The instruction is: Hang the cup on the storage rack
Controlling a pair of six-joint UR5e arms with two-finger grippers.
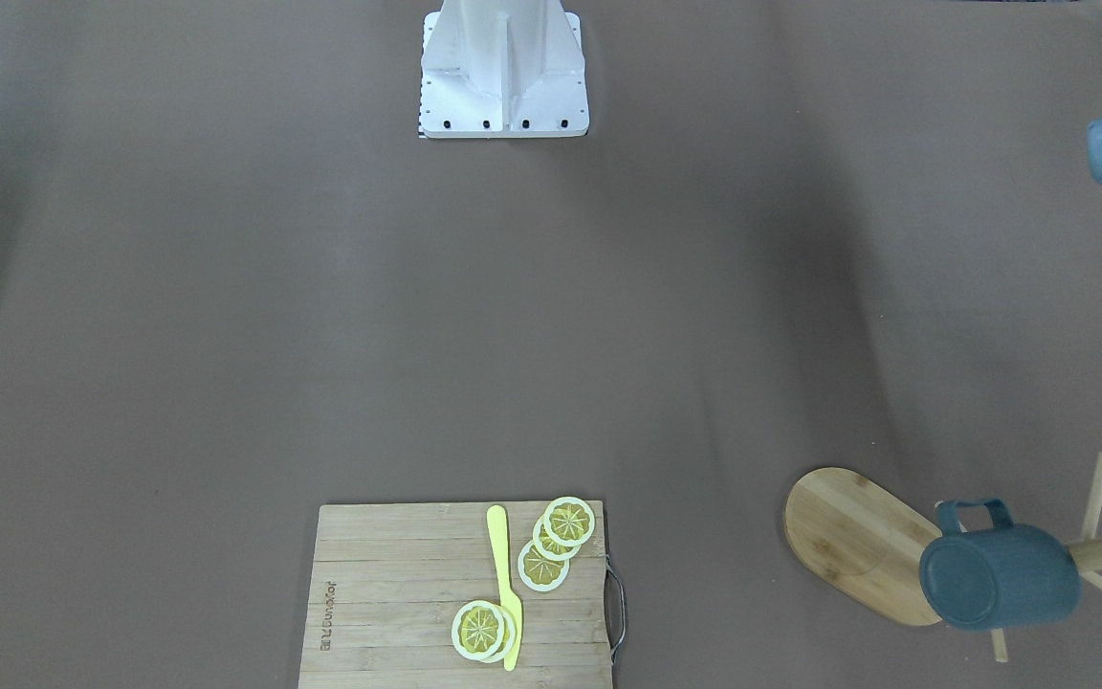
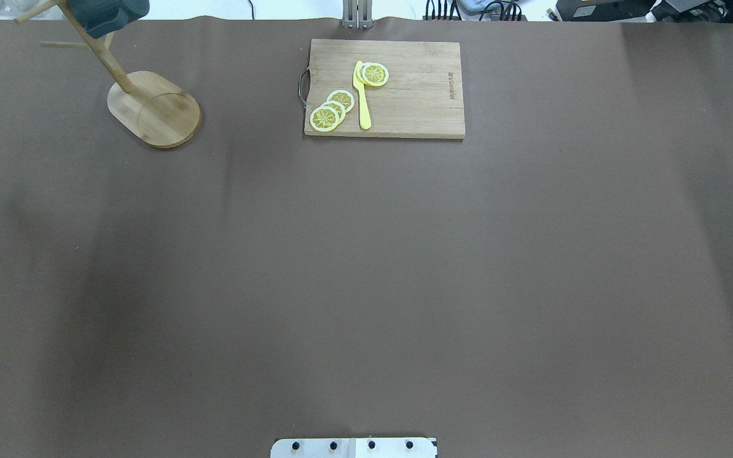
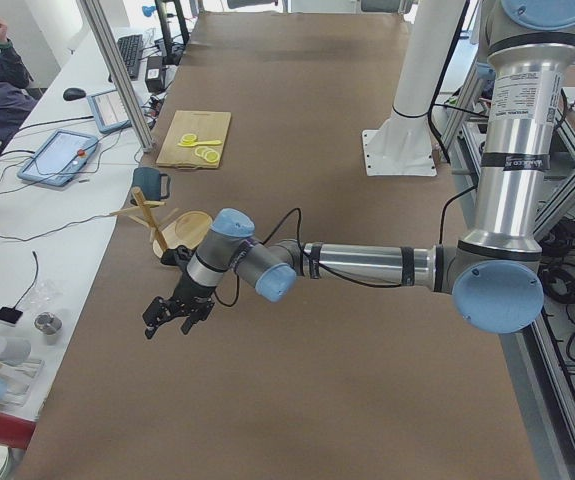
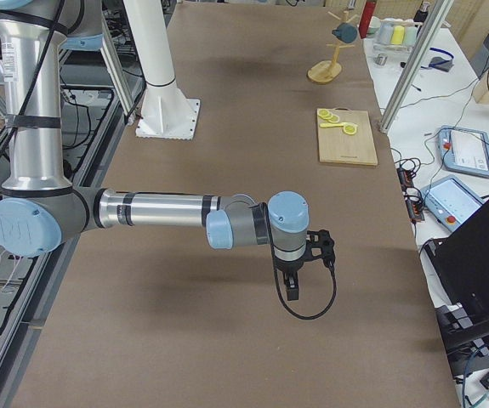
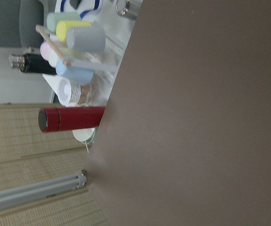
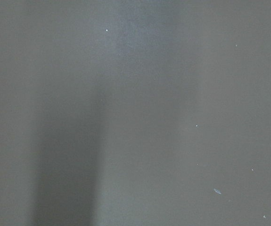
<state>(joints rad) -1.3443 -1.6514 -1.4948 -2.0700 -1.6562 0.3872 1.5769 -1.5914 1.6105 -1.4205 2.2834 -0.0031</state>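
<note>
The dark slate-blue cup (image 1: 1001, 574) hangs by its handle on a peg of the bamboo storage rack (image 1: 857, 541), high beside the post. It also shows in the overhead view (image 2: 109, 13), where the rack's oval base (image 2: 153, 108) stands at the far left. No gripper touches either. My left gripper (image 3: 167, 326) shows only in the exterior left view, low over the table and well short of the rack (image 3: 189, 228); it is open. My right gripper (image 4: 292, 291) shows only in the exterior right view, far from the rack (image 4: 322, 73); I cannot tell its state.
A slatted cutting board (image 2: 404, 95) with lemon slices (image 2: 331, 109) and a yellow knife (image 2: 362, 95) lies at the far middle of the table. The robot's white base (image 1: 503, 72) stands at the near edge. Bottles and cups (image 5: 71, 42) stand on a side table beyond the left end.
</note>
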